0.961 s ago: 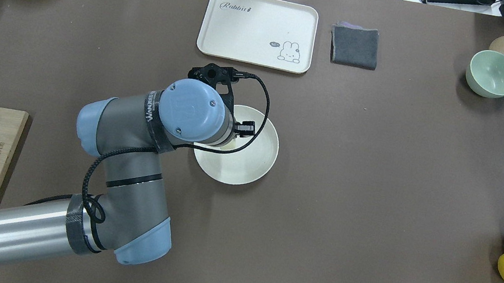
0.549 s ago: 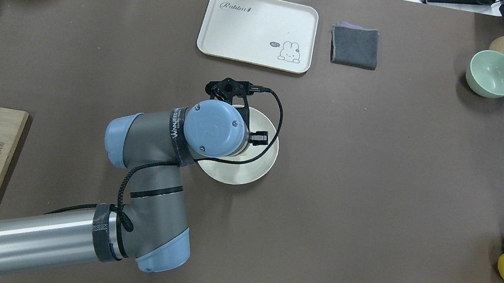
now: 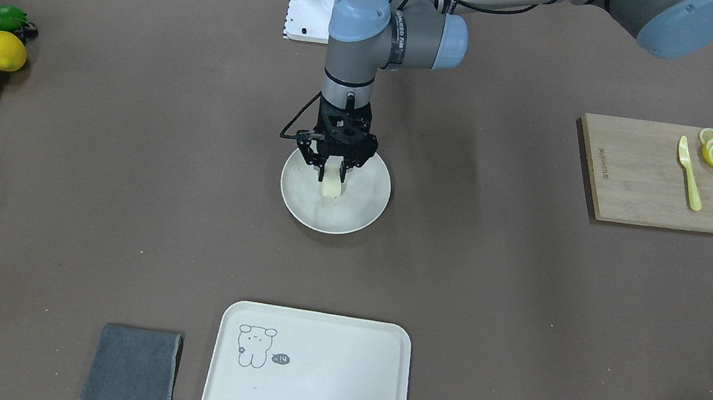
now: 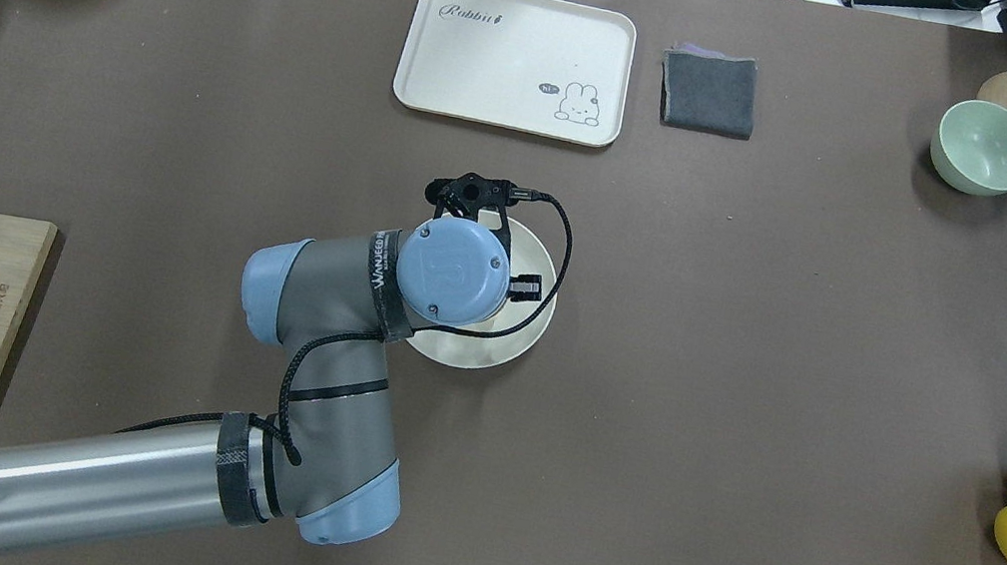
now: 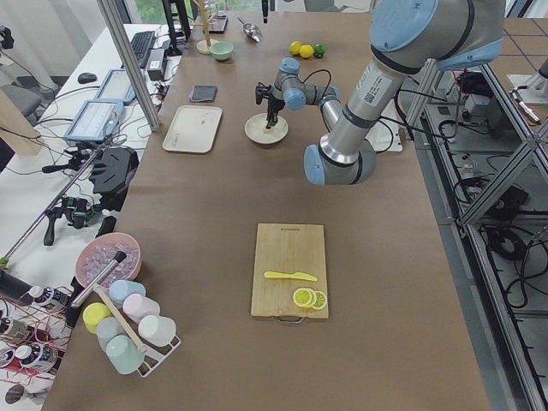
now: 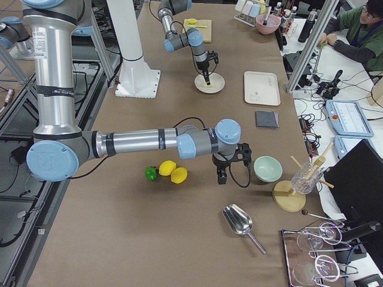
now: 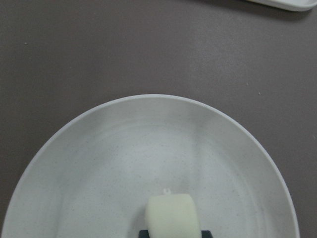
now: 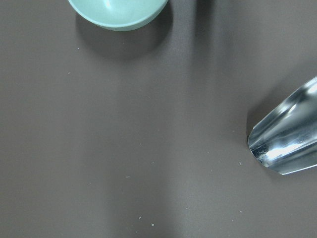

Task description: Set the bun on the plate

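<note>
The left claw [image 3: 331,179] pinches the bun [image 3: 331,187] between narrowed fingers, low over the middle of the plate [image 3: 365,210]; whether the bun touches it is unclear. A second ago the wrist hung higher over the plate; it has since come down, so letting go looks like the step left. Farther off, the right claw [image 6: 221,177] hangs near the green bowl [image 6: 267,168], its opening impossible to tell.

Bright, even light; soft shadows; mostly sharp.
</note>
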Action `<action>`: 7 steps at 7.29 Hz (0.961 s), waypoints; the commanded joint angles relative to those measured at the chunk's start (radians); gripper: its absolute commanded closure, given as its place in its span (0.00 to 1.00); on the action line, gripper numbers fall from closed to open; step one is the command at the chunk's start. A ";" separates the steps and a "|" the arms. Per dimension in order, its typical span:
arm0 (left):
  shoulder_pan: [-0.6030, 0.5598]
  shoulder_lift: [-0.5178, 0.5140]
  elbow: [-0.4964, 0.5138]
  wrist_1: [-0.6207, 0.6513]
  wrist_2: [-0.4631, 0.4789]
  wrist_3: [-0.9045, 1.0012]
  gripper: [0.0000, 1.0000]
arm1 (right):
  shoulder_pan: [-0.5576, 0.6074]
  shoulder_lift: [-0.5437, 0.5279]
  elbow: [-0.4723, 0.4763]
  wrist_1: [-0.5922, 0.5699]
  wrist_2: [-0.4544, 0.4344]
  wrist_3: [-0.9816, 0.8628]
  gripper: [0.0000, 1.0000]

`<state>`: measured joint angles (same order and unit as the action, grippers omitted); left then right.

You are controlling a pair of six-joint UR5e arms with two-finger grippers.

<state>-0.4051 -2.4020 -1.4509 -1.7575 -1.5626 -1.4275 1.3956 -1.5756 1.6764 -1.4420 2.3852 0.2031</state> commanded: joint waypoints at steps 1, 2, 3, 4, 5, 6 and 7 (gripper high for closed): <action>-0.008 -0.005 -0.020 0.007 -0.004 0.016 0.02 | 0.008 0.000 0.002 0.000 0.000 0.001 0.00; -0.064 0.004 -0.076 0.069 -0.020 0.083 0.02 | 0.011 0.002 0.003 0.000 0.000 0.001 0.00; -0.145 0.020 -0.154 0.169 -0.101 0.189 0.02 | 0.016 0.000 0.003 -0.001 0.000 0.001 0.00; -0.226 0.103 -0.214 0.162 -0.166 0.243 0.02 | 0.019 -0.001 -0.001 -0.002 0.000 -0.002 0.00; -0.257 0.153 -0.233 0.094 -0.165 0.277 0.02 | 0.026 -0.013 -0.003 -0.002 -0.001 -0.008 0.00; -0.340 0.228 -0.235 0.008 -0.172 0.318 0.02 | 0.042 -0.023 -0.001 -0.002 -0.003 -0.008 0.00; -0.410 0.288 -0.247 0.000 -0.192 0.426 0.02 | 0.069 -0.021 0.005 -0.029 -0.003 -0.022 0.00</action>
<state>-0.7270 -2.1934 -1.6824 -1.7165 -1.7338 -1.1032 1.4379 -1.5933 1.6764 -1.4504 2.3830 0.1922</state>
